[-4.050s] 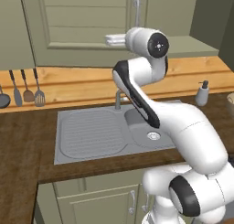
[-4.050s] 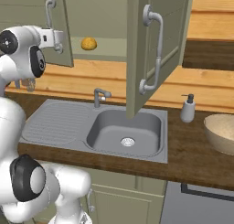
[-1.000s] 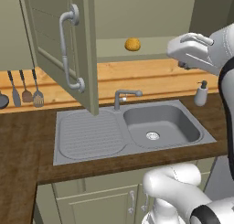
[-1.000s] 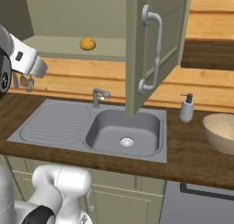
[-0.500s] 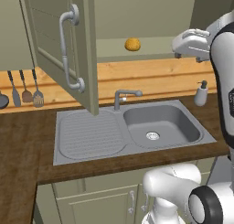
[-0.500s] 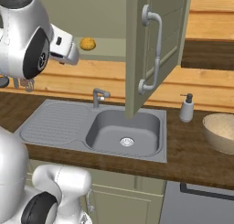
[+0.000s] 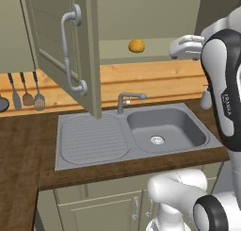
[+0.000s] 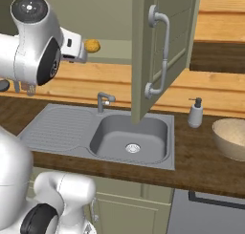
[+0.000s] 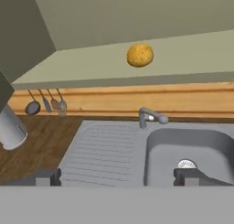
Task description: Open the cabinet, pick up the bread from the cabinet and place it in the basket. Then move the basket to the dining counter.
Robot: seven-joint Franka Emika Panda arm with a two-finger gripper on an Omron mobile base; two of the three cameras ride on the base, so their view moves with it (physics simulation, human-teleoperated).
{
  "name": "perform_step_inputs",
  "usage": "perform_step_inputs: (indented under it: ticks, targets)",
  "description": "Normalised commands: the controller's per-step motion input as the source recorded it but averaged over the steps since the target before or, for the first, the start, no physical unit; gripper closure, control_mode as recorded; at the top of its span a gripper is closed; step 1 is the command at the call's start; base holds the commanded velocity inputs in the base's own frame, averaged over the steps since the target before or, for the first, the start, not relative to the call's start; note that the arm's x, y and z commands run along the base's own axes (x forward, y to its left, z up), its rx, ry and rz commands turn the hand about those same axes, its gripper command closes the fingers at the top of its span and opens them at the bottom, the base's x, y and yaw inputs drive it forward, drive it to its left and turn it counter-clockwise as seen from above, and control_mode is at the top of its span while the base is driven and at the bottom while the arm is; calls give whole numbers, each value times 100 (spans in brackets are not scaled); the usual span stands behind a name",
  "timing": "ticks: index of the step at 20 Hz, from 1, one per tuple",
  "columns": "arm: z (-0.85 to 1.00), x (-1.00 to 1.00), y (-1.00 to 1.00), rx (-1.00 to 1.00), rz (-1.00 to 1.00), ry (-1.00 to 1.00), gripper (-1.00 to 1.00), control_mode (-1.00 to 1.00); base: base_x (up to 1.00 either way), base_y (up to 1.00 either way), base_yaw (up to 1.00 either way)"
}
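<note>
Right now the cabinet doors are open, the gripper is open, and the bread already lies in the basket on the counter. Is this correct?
Not quite. The bread is not in the basket; it lies on the shelf inside the cabinet, as the hand view shows. In the right base view the basket's visible part shows no bread. The rest holds: the doors are open, and the gripper is open.

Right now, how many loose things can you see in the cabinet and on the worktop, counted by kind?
Bread: 1
Basket: 1
Soap dispenser: 1
Hanging utensils: 4
Total: 7
</note>
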Motion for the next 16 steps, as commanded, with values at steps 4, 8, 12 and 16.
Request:
perform_step_inputs:
  ticks: [4, 8, 12, 16]
  targets:
    - [4, 21, 32, -13, -3, 0, -100, -100, 0, 0, 0]
    - [0, 69, 11, -15, -10, 0, -100, -100, 0, 0, 0]
    - [0, 82, -1, -3, -7, 4, -100, -100, 0, 0, 0]
    - [-1, 60, -8, 0, 0, 2, -100, -100, 0, 0, 0]
